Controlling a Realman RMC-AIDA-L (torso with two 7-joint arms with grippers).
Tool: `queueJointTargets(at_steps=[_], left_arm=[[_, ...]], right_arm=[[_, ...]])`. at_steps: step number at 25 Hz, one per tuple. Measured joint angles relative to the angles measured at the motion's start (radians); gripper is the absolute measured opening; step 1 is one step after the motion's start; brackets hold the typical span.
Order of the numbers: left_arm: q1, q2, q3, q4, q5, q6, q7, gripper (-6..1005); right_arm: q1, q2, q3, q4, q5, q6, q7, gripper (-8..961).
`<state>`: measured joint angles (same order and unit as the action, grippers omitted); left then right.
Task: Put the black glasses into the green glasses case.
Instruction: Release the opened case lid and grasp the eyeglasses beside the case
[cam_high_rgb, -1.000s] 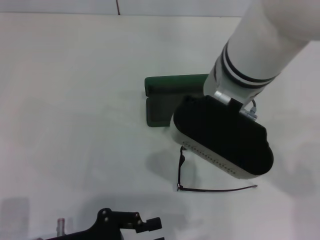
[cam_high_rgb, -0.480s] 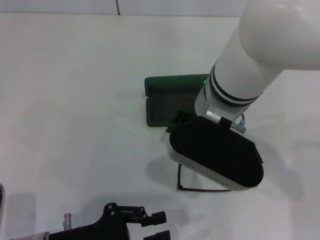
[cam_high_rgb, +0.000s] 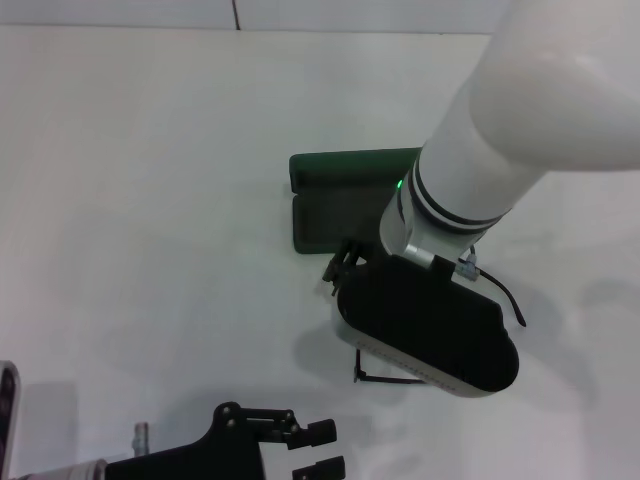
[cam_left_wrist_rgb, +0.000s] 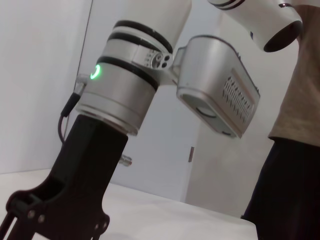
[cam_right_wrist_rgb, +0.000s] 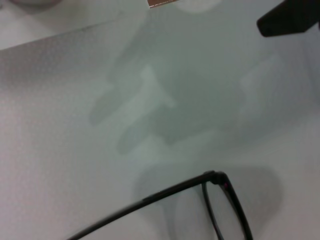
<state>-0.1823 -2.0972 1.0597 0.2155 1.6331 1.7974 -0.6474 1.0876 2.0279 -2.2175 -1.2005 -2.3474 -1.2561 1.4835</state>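
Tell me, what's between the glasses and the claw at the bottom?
Only bare white table. In the head view, nothing lies between the black glasses and the left claw. The right arm hangs above the glasses.

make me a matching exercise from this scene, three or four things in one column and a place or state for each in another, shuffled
Things:
1. green glasses case
2. black glasses
3. right gripper
4. left gripper

Places or states:
A. at the near edge of the head view, away from the work
B. lying open on the table, lid flat
C. mostly hidden under the right arm, parts of both temples showing
D. low over the table, just in front of the case

Pairs: 1-B, 2-C, 3-D, 4-A
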Motion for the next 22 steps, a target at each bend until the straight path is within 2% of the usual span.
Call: queueJointTargets(at_steps=[13,22], left_arm=[[-0.004,-0.003,-0.003,-0.006,-0.001,-0.009,0.0,233],[-0.027,-0.003,-0.007,-0.028,-0.004,-0.029,0.0,229]], right_arm=[[-0.004,0.0,-0.018,0.034,0.008,0.044,-0.014,654],[0.001,0.0,-0.025,0.033,0.007,0.047,-0.016,348]])
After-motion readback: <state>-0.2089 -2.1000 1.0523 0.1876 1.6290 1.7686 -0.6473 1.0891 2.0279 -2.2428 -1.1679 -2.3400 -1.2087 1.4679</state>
